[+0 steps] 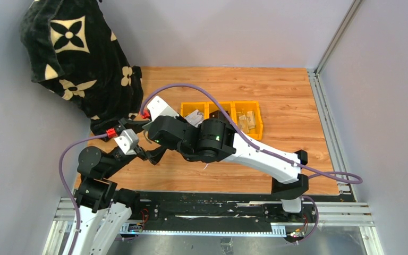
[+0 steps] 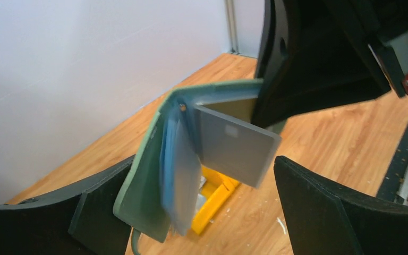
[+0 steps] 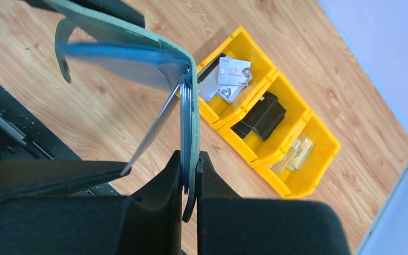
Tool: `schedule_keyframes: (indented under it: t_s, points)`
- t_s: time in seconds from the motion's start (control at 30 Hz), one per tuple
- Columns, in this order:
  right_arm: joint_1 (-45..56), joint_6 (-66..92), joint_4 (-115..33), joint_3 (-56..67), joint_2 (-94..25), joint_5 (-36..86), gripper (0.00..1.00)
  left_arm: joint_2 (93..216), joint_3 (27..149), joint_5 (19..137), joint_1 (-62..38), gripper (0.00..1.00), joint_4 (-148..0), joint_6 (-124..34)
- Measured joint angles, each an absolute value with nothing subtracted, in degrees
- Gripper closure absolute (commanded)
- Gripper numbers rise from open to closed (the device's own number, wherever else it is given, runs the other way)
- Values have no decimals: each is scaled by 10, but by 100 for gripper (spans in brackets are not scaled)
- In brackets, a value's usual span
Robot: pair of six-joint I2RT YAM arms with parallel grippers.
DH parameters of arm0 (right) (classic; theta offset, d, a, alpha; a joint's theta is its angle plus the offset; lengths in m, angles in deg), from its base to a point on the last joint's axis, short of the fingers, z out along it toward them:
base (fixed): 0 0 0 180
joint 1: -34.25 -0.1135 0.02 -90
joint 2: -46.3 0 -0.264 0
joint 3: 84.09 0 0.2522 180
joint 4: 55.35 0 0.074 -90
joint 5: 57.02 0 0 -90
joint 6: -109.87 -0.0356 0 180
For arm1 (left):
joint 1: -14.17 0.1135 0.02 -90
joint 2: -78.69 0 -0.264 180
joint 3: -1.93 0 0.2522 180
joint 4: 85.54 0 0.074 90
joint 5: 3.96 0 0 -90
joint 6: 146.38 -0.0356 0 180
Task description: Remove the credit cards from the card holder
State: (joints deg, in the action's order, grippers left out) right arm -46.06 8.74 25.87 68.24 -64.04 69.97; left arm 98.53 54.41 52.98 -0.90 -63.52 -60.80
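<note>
Right pincer (image 3: 190, 162) tight on the edge of the card holder (image 2: 141, 191), left pincer (image 2: 202, 204) wide apart, seemingly around a grey card (image 2: 234, 151)

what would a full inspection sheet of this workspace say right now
surface: wooden table, bare around the bins
job's things: card holder held open in the air; grey card sticking out of it
clutter: three yellow bins holding pale cards and a black item
grippers: right pincer shut on the card holder's edge; left pincer open, grey card between its fingers, ungripped
cables: purple cables along both arms
surroundings: black patterned cloth far left; grey walls
</note>
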Motion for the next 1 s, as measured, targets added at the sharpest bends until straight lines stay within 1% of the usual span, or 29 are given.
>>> schedule_keyframes:
  t_s: [0.33,0.37,0.47,0.6,0.63,0.7,0.73,0.83,0.9,0.93,1.0]
  points:
    - [-467,111,296,709,-659,748,100,983,522,477,-12,0,-627,-591]
    - [-468,112,297,712,-662,748,100,983,522,478,-14,3,-627,-592]
    - [-468,115,294,707,-661,741,100,984,522,499,-17,14,-624,-610]
    - [-468,124,263,637,-621,691,100,994,523,537,-17,36,-612,-631]
    - [-468,127,255,616,-608,678,100,998,525,544,-17,45,-607,-636]
    - [-468,135,231,562,-571,638,100,1010,532,553,-17,53,-593,-644]
    - [-468,137,222,540,-555,624,100,1013,536,551,-17,54,-587,-645]
    - [-468,149,189,483,-500,577,100,1020,564,524,-18,50,-555,-652]
    - [-468,151,175,466,-480,560,100,1031,594,490,-18,50,-522,-661]
    - [-468,153,164,445,-461,540,100,1048,627,459,-17,51,-487,-667]
    - [-468,156,145,417,-434,512,100,1074,664,415,-18,56,-449,-675]
